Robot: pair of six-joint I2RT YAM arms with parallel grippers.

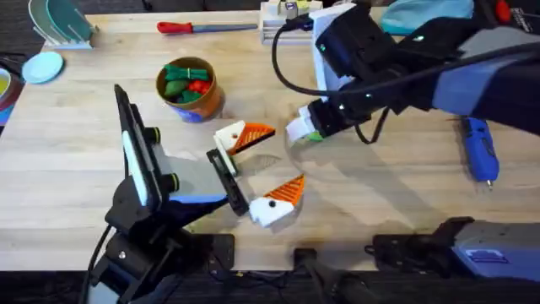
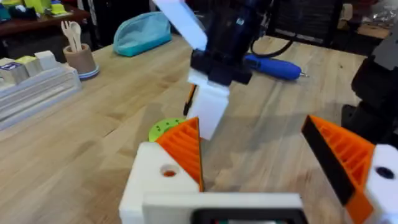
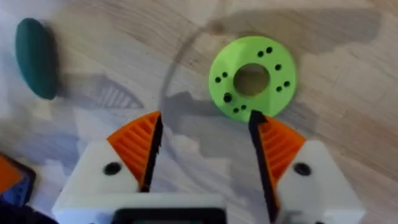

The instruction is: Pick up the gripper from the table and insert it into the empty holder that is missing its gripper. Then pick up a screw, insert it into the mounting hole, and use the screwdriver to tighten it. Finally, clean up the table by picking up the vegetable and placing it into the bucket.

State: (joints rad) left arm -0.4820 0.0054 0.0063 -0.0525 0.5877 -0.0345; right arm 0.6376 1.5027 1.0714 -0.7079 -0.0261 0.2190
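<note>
The right gripper (image 3: pixel 204 118) hangs over the pale wooden surface (image 3: pixel 348 50). Its white fingers with orange ribbed pads are spread wide and hold nothing. One pad tip sits over the rim of the bright green ring-shaped plastic disc (image 3: pixel 273 102). The small dark green, smooth, elongated toy vegetable (image 3: pixel 36 57) lies flat on the surface well apart from the disc, out past the finger that is farther from the disc.

It looks like a light, hard plastic piece with rounded, glossy sides, so it will probably roll or squirt out of a pinch near either end. The safer hold is likely across its narrow middle, with the ribbed pads square to its long axis and closing gently. The gripper would need to move off the disc and turn to line up first.

The left gripper (image 1: pixel 270 165) hangs above the surface a short way from the disc, toward the arms' bases. It is also wide open and empty. The round orange-yellow bucket (image 1: pixel 211 95) stands well apart from the disc on the left arm's side, with red and lighter green toy vegetables already inside.
</note>
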